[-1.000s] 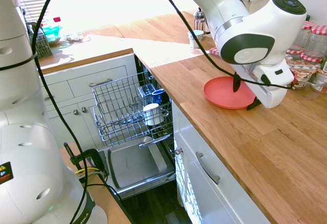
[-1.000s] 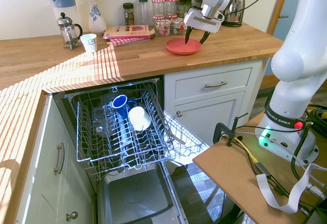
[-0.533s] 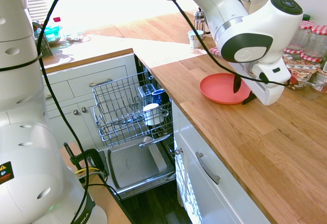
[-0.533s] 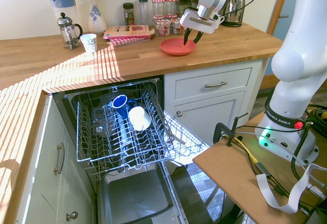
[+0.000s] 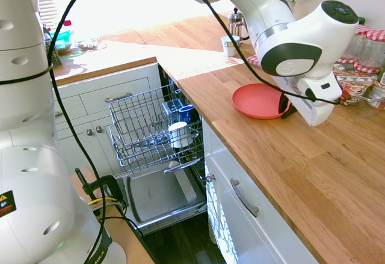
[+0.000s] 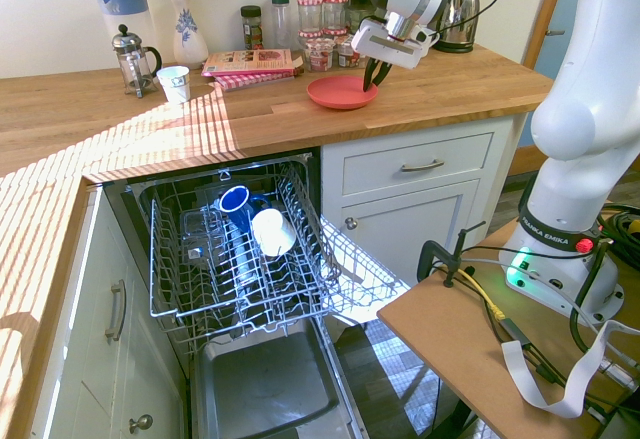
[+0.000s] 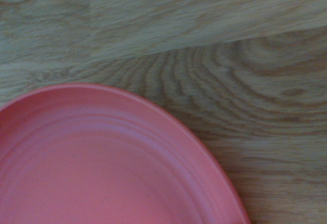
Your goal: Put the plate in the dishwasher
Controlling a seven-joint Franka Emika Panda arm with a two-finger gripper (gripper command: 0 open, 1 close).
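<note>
Plate (image 5: 258,100) on worktop (image 5: 313,174); rim under jaws hidden, grip unclear.

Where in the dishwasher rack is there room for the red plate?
In the dishwasher rack the rows of tines in front of the white cup and blue mug look bare. It is not crowded around those two, and the plate sits by packed jars.

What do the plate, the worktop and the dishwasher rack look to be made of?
Plate: probably plastic, matte coral, with soft moulded rings near the rim in the wrist view. Worktop: wood, oiled or satin, visible grain and jointed staves. Dishwasher rack: grey wire, likely coated metal, thin welded grid.
</note>
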